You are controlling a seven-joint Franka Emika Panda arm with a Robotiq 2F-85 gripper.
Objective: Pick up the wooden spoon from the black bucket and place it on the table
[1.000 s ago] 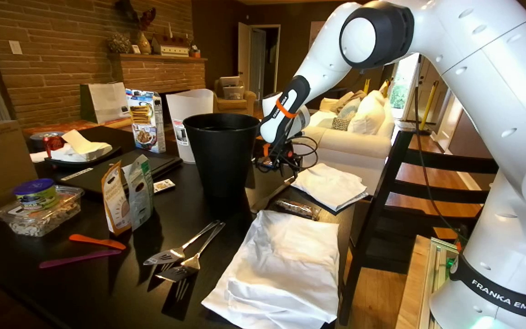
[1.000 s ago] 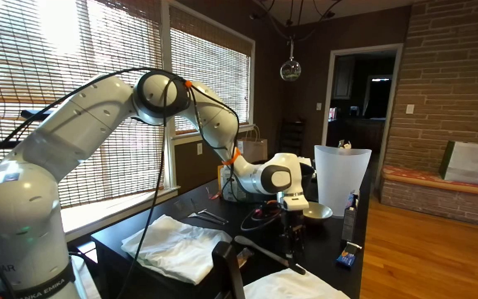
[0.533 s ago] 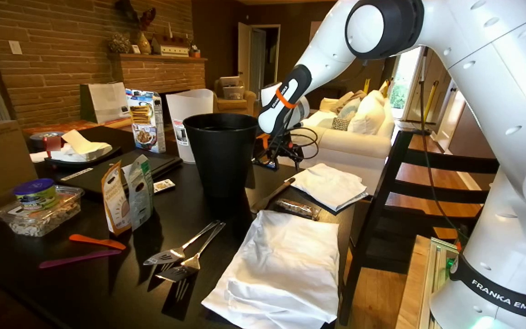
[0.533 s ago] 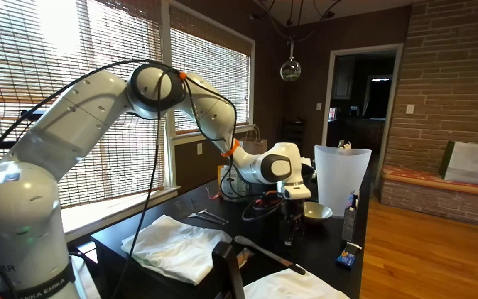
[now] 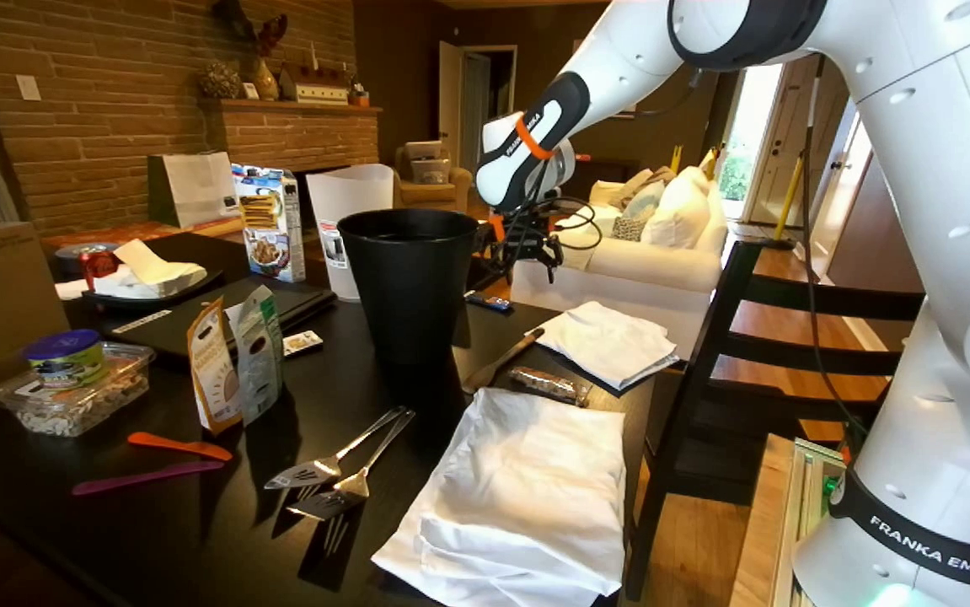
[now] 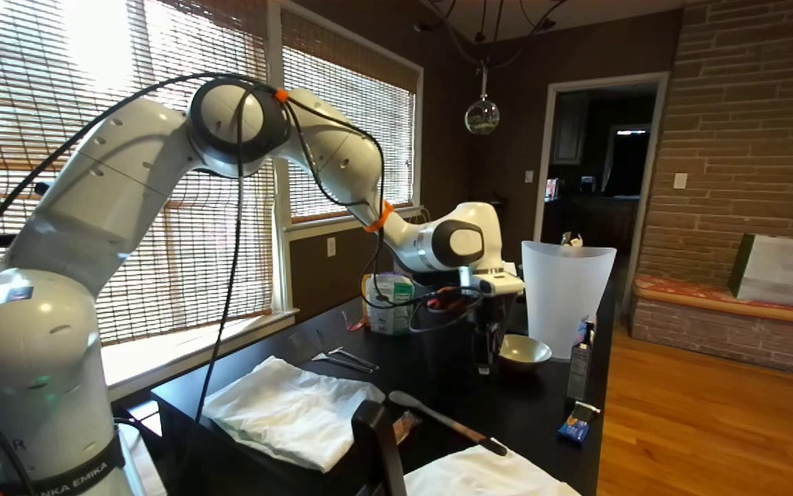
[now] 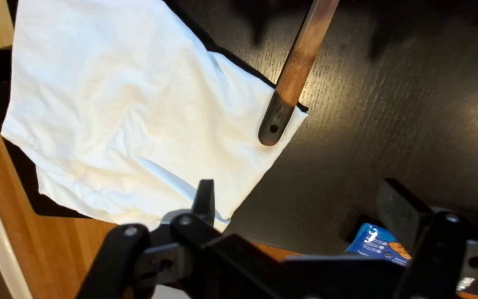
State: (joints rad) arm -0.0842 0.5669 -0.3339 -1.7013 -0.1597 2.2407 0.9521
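In the wrist view's upper centre, the wooden spoon is seen on the desk, handle end over white cloth; below, the tool is spread apart.

Spoon smooth wood; bucket matt; table glossy.

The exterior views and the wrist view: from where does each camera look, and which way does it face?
An exterior view: raised near the table, facing past the black bucket toward the sofa; the arm at right.
An exterior view: behind a chair, facing across the table toward the doorway; the arm extends from the left.
Wrist view: at the arm's end, facing down on part of the wooden spoon; open gripper at bottom.
Both exterior views share the arm, table and wooden spoon.
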